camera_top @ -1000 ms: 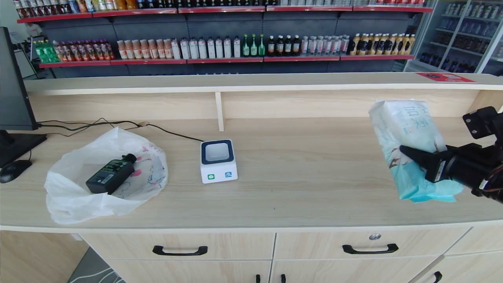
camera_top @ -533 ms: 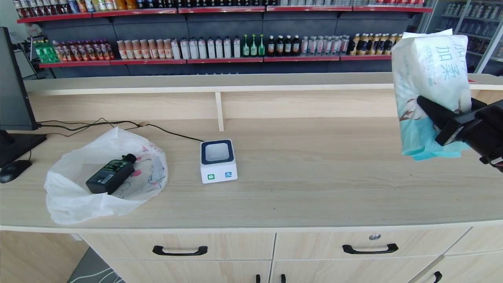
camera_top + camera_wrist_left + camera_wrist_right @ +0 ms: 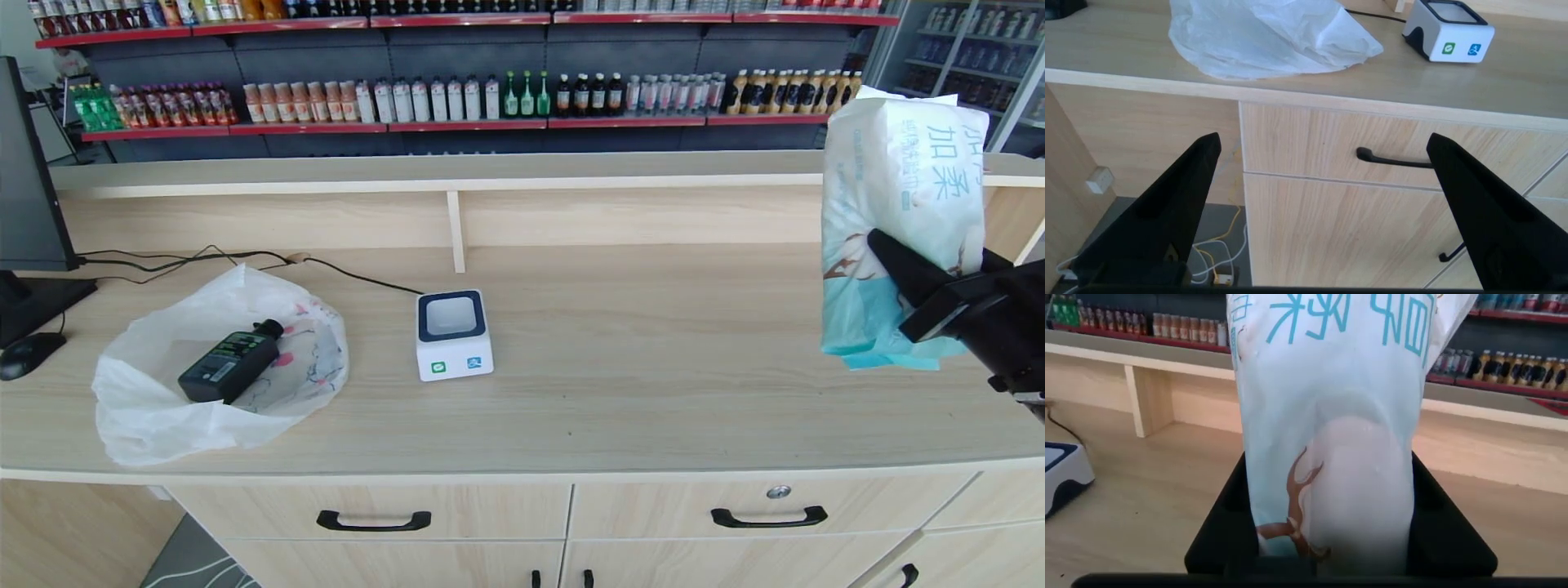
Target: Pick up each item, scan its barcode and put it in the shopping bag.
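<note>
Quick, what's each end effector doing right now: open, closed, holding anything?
Left end effector: open, empty.
Right end effector: closed on the tissue pack.

On counter (image 3: pixel 653 392), bottle (image 3: pixel 231 363) in bag (image 3: pixel 139 416) left of scanner (image 3: pixel 454 335); tissue pack (image 3: pixel 894 188) aloft, far right.

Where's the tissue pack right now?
The tissue pack is at the head view's far right, roughly upright in the right hand, held above the counter, well right of the scanner.
</note>
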Controlling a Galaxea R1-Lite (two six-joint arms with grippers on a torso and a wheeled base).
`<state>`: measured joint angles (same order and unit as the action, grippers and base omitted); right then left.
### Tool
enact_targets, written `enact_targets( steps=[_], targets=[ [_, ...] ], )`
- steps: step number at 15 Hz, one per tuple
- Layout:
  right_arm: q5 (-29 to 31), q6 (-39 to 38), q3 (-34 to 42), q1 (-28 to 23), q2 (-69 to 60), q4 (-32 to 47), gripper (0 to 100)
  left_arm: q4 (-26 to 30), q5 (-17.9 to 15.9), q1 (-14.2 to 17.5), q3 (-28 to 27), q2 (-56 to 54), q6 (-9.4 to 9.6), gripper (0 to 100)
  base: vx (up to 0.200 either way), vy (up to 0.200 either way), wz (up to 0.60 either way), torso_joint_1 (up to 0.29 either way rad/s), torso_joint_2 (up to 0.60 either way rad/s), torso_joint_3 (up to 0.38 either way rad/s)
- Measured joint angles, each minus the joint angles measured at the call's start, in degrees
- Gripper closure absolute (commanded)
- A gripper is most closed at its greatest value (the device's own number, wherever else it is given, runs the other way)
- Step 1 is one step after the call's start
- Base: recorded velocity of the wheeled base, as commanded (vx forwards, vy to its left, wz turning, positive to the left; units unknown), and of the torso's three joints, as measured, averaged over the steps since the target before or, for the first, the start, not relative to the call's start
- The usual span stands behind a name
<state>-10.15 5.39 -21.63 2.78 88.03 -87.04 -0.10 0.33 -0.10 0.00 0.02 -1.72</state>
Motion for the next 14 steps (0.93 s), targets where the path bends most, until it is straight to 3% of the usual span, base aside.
enact_targets(
  steps=[7,11,14],
  targets=[
    [0.9,0.99,5.06,1.02,0.91,-2.93,100,-0.01,0.0,0.0,0.0,0.0,-0.13,0,0.0,0.0,0.0,0.0,0.0,0.0],
    [3.62,1.56,5.84,3.0,0.34,-3.04,100,-0.04,-0.01,0.05,0.0,-0.02,-0.22,0,0.0,0.2,0.0,0.001,0.0,0.002],
    [10.59,1.63,6.03,10.2,0.11,-3.12,100,0.0,0.0,-0.06,0.0,0.0,-0.27,0,0.0,0.2,0.0,0.001,0.0,0.002]
  ],
)
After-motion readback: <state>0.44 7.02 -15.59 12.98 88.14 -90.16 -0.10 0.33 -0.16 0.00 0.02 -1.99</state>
